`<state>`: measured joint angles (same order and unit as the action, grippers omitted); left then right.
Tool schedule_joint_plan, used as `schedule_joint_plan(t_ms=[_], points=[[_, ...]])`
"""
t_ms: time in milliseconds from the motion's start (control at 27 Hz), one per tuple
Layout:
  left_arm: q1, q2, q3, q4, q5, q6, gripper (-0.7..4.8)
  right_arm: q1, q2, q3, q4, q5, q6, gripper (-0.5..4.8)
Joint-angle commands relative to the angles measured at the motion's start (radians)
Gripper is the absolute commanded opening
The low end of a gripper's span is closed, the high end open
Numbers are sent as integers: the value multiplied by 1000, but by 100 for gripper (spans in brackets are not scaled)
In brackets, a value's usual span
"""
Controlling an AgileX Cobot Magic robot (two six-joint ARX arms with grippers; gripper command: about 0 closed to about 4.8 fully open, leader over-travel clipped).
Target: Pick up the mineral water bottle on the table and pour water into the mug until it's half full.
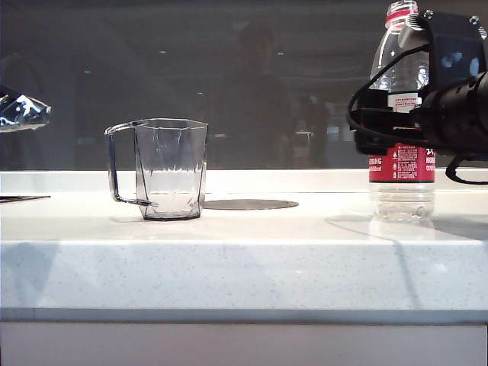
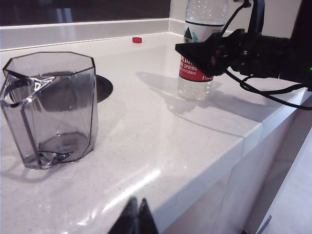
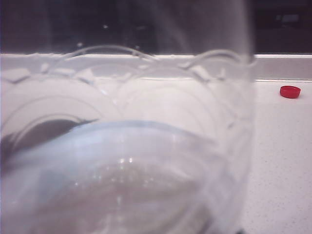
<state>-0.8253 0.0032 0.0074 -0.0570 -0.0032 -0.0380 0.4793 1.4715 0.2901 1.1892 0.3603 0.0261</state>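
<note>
**Right gripper at the bottle, mug empty on the left**

From the exterior view you see the table [image 1: 229, 259], a white speckled slab with a thick front edge, backed by a dark reflective panel. The mug [image 1: 169, 169] stands upright left of centre, handle to the left, with a flat dark disc [image 1: 250, 204] just behind and to its right. The mineral water bottle [image 1: 402, 145] stands upright at the far right, uncapped. The right gripper [image 1: 374, 122] sits level at the label; its fingers reach round the bottle, but you cannot tell here whether they press it. The left gripper [image 1: 23, 110] hangs over the left edge, well apart from the mug.

The left wrist view gives you what the front camera misses: a small red cap [image 2: 137, 40] lying far back by the wall, and the drop-off at the counter's front edge. The mug looks empty. The right gripper's dark fingers [image 2: 200, 51] flank the bottle's label. The left gripper's own tips [image 2: 136, 217] sit together, shut on nothing.

The right wrist view is nearly filled by the bottle's clear ribbed wall, blurred, with the red cap on the counter beyond.
</note>
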Motion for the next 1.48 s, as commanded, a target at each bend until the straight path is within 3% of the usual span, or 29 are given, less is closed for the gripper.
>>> schedule_joint_plan(t_ms=[37,148,704,927,1112,1261,1483], points=[[1,1,3,8,3,2,-4,0,-3,3,19,4,-1,255],[1,1,3,9,3,2,-4,0,-3,3,19,4,-1,228],[2,1,3,8,3,2,-4,1,-5,8,20,3,-23,228],[3,1,3,9,3,2,-4,29,-12,62,0,-47,-156,228],[12,1,3,9,5,2,-4,128,-19,222,-275,-48,-390,228],[68,1,3,8,4,1,-4,173,-17,331,-481,-48,-523,228],[194,1,3,8,4,2,-4,182,-17,405,-586,-41,-687,228]])
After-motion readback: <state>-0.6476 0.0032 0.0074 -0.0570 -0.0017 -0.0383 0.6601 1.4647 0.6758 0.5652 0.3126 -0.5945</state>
